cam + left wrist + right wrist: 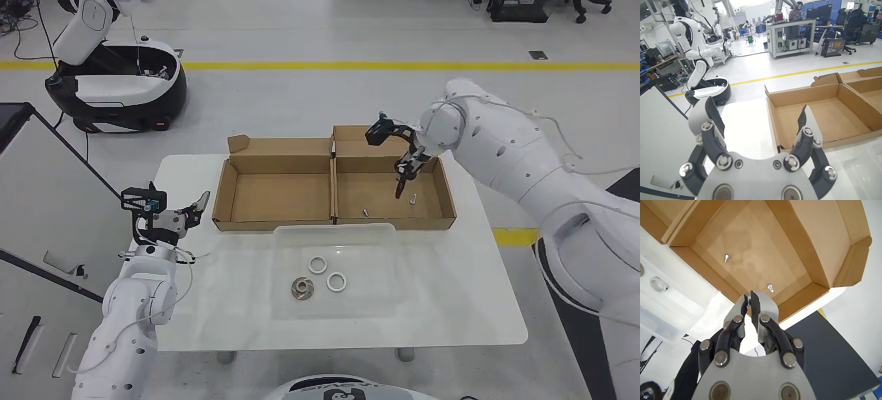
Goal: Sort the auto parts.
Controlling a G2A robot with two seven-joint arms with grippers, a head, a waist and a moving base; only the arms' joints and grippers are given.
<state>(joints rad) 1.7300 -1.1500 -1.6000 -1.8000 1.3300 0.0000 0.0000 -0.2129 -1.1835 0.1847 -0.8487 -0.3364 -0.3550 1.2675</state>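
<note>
1. On the white bench (450,300) two open cardboard boxes stand side by side and touch along one wall: the left box (275,195) and the right box (380,200).
2. Just in front of the boxes, on the robot's side, stands a clear plastic bin (335,228). Its far rim is very close to the front walls of both boxes.
3. Inside the bin lie two white rings (317,265) (337,283), near each other, and one grey metal disc part (301,288) just beside the nearer ring.
4. The right tool (402,185) hangs above the right box, over the half far from the left box. Its fingers (755,306) are pressed nearly together and they pinch a small bolt (748,299) at the tips.
5. On the floor of the right box two more bolts are lying well apart from each other. One bolt (726,257) is toward the front wall of the box, and the other bolt (770,288) lies more under the right tool.
6. The left tool (757,106) is at the left edge of the bench, beside the left box and apart from it. Its two fingers (714,113) are spread wide and nothing is between them.
7. The left box (819,113) has a bare brown floor in the left wrist view.
8. Behind the bench, on the grey floor, stands another white robot (115,80) on a black base, and a yellow line (400,66) runs across the floor.
</note>
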